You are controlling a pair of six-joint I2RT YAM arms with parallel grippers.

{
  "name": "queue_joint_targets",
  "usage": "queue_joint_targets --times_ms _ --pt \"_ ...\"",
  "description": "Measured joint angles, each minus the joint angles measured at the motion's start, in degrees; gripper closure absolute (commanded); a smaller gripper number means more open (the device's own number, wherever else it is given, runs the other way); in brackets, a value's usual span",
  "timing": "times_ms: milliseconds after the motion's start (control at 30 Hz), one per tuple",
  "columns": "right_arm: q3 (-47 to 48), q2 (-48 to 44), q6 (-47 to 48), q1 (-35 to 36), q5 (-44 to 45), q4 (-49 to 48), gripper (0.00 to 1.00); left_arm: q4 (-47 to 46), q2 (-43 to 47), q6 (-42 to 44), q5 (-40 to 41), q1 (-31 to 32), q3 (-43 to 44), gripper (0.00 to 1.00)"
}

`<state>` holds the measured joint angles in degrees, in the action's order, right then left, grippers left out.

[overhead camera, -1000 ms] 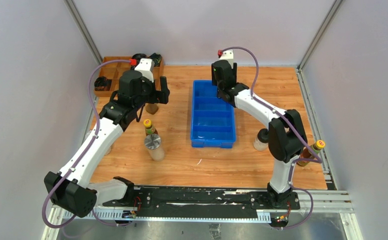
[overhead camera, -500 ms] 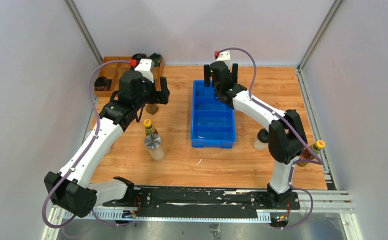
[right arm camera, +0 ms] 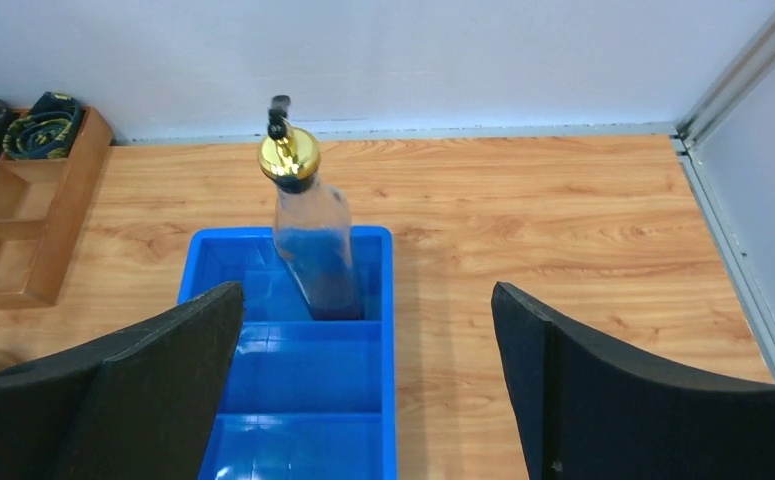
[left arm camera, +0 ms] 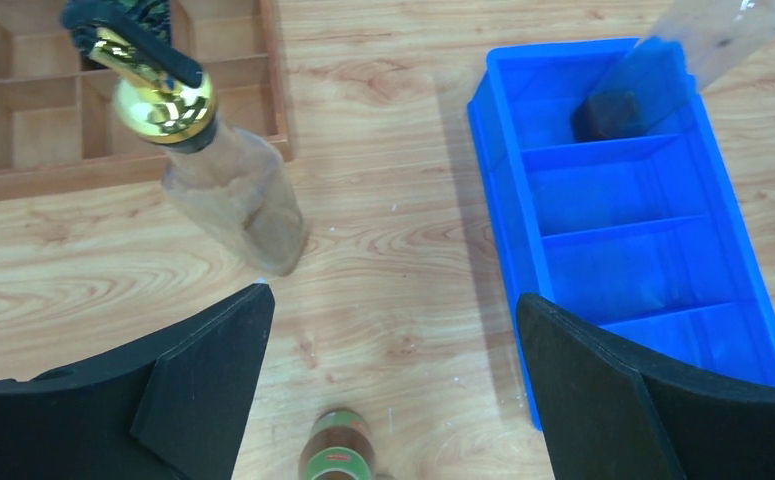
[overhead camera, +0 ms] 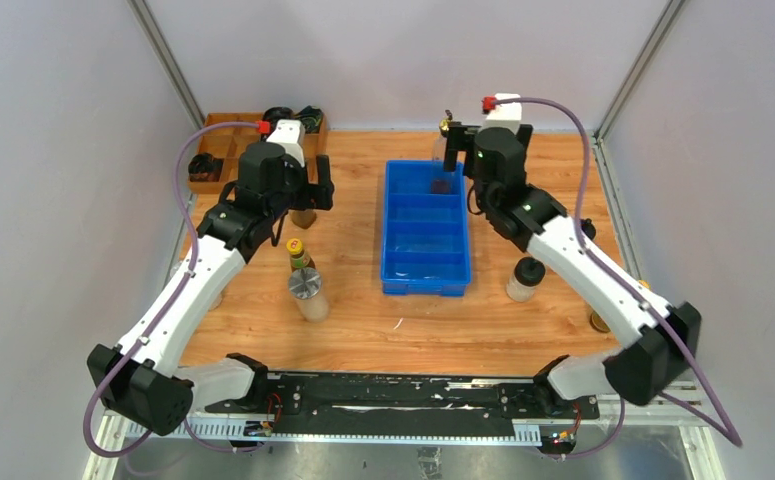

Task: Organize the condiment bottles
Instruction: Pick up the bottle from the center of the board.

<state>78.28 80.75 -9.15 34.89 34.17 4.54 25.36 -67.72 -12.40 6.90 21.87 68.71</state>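
- Though the bin has 4 compartments, only the farthest holds anything: 1 clear, gold-spouted bottle, standing on its base.
- At the far-left corner, the tray holds black coils (the wrist views show more coils in its far compartments).
- The right gripper has its jaws wide apart and holds nothing. The bottle is just ahead of its tips, not touching them.
- The left gripper is also spread wide and empty. It hangs over the table near a 2nd bottle, which stands between tray and bin, clear of both fingers.
- Left of the bin, a dark bottle with a yellow cap stands just beside a silver-lidded shaker.
- Right of the bin stands 1 black-capped jar.
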Motion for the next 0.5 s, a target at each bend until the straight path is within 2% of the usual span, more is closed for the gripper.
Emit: queue_joint_targets --times_ms 200,500 --pt "-5.1 -10.0 -0.3 0.3 0.2 3.7 0.00 3.5 0.0 0.2 5.5 0.0 2.8 0.00" --pt "-6.9 -14.3 -0.3 0.3 -0.2 7.6 0.00 6.6 -1.2 0.2 15.5 -1.1 4.1 0.00"
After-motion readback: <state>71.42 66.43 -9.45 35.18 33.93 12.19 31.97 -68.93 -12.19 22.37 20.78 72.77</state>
